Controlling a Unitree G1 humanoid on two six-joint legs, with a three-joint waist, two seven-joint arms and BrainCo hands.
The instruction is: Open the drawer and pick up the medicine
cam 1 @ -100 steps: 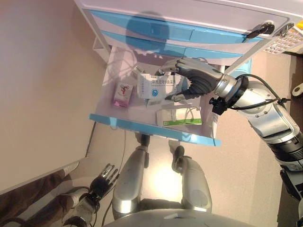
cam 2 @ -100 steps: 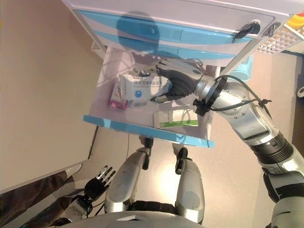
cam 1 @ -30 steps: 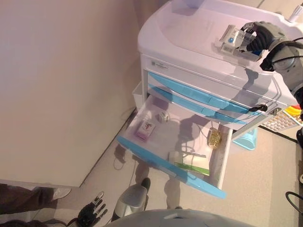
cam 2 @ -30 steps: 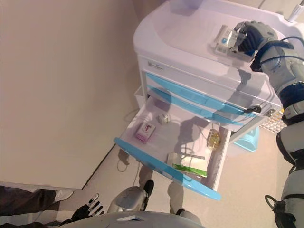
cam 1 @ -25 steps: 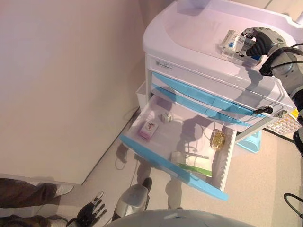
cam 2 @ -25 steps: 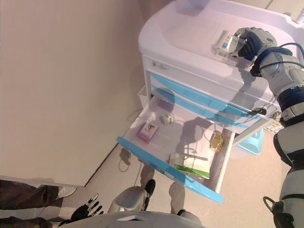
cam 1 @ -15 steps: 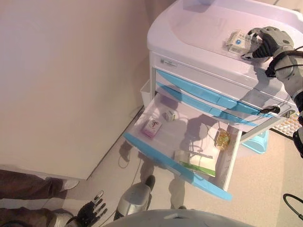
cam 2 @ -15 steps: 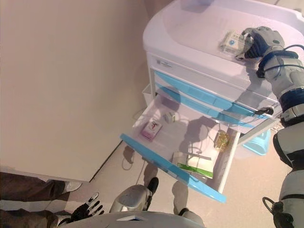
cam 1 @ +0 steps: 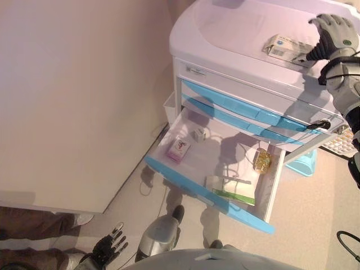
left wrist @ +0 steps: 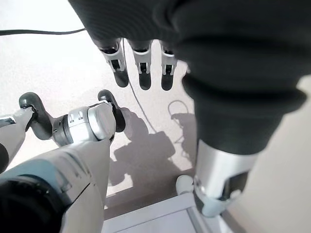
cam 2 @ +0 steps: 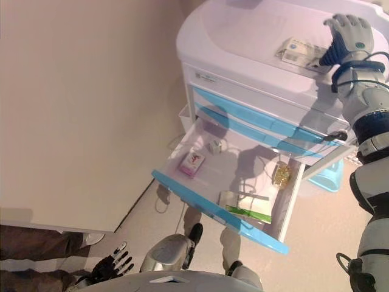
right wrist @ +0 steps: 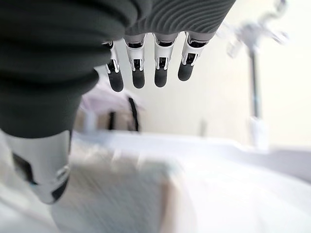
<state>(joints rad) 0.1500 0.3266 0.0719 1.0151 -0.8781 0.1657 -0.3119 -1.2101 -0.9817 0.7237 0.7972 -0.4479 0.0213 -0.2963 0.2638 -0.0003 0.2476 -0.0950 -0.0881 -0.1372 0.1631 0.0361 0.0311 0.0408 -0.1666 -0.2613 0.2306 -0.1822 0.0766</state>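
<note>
The white and blue medicine box [cam 1: 288, 47] lies on top of the white cart [cam 1: 236, 34], near its right side; it also shows in the right eye view [cam 2: 301, 51]. My right hand [cam 1: 333, 31] is open just right of the box, fingers straight, holding nothing; its fingers [right wrist: 146, 68] hang straight in the right wrist view. The lowest blue-fronted drawer [cam 1: 208, 194] stands pulled out. My left hand [cam 1: 108, 249] hangs open low beside my body, over the floor [left wrist: 58, 73].
In the open drawer lie a pink box [cam 1: 178, 148], a small white item [cam 1: 199, 134], a yellow blister pack [cam 1: 261, 160] and a white-green box [cam 1: 230, 189]. A beige wall [cam 1: 73, 95] stands to the left. A person's legs [cam 1: 34, 222] show at lower left.
My right hand has let go of the medicine box on the cart top and opened, lifting slightly to the right of it. The camera view has shifted.
</note>
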